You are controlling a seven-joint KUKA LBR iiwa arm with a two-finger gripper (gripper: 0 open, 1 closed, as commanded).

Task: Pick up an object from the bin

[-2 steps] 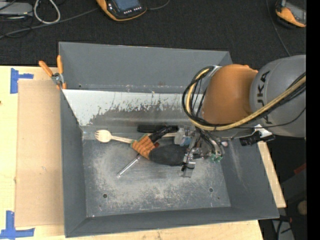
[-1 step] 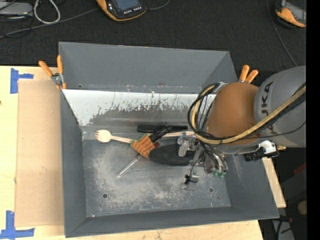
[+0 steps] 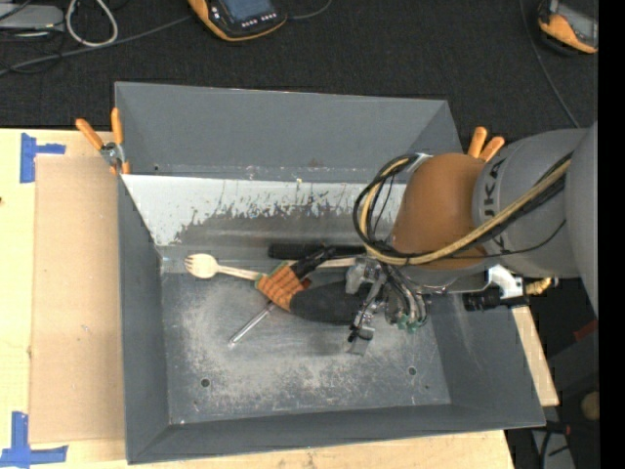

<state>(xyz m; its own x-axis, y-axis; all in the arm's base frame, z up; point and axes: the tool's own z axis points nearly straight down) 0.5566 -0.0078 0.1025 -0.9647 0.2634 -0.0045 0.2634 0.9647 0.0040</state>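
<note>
My gripper (image 3: 363, 322) is low in the bin, right of the middle, under the arm's orange cover. Just to its left lies a flat black object (image 3: 320, 307), touching or nearly touching the gripper. An orange-brown ribbed piece (image 3: 280, 285) rests against the black object's left end. A pale wooden fork (image 3: 205, 265) points left from there, its handle running to the ribbed piece. A thin metal rod (image 3: 248, 327) slants down and left of the ribbed piece.
A long black item (image 3: 305, 252) lies along the foot of the bin's back wall, behind the small cluster. The arm with its cover and cables hides the bin's right middle. Bare floor spreads across the front and the left of the bin.
</note>
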